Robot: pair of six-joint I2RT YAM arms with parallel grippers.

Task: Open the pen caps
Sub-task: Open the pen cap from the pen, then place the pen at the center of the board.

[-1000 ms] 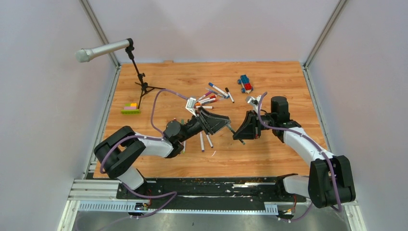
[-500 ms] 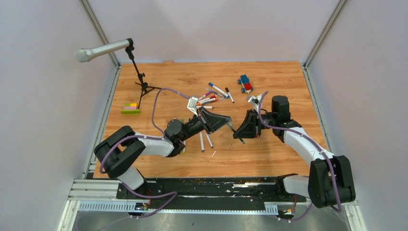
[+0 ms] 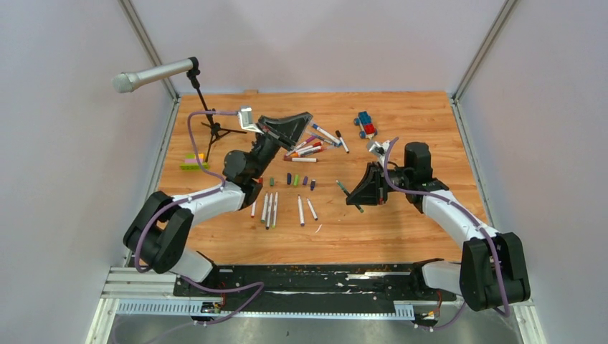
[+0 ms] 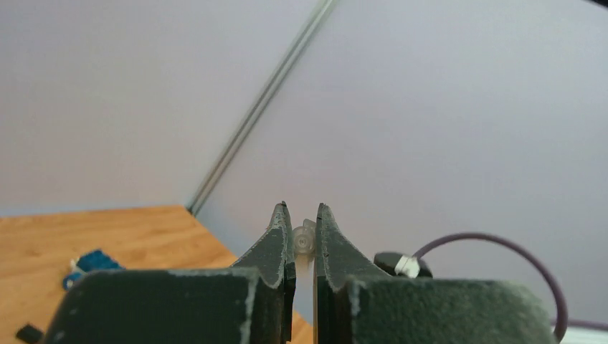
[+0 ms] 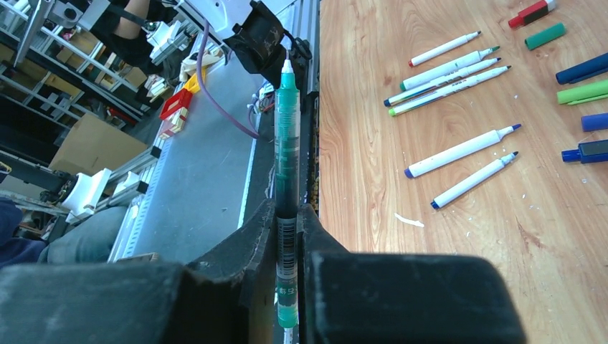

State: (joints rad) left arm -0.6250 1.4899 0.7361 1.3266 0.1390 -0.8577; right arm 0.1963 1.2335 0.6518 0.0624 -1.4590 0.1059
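My left gripper point(image 3: 304, 119) is raised above the back of the table, shut on a small clear pen cap point(image 4: 305, 240) held between its tips point(image 4: 302, 208). My right gripper point(image 3: 356, 195) is shut on a green pen point(image 5: 287, 143), gripped near its lower end, its bare tip pointing away from the wrist; the pen shows in the top view too point(image 3: 344, 188). Several uncapped pens point(image 3: 271, 209) lie in a row at the table's middle, with several loose caps point(image 3: 295, 179) behind them. Capped pens point(image 3: 308, 147) lie in a heap further back.
A blue-and-red toy car point(image 3: 366, 124) sits at the back right. A green-yellow brick bar point(image 3: 193, 164) lies at the left, beside a microphone stand point(image 3: 209, 123). In the right wrist view, uncapped pens point(image 5: 459, 150) and caps point(image 5: 582, 92) lie to the right.
My left gripper pulled away from the right gripper and swung up and back to the left with the clear cap. The right gripper kept the green pen and stayed put.
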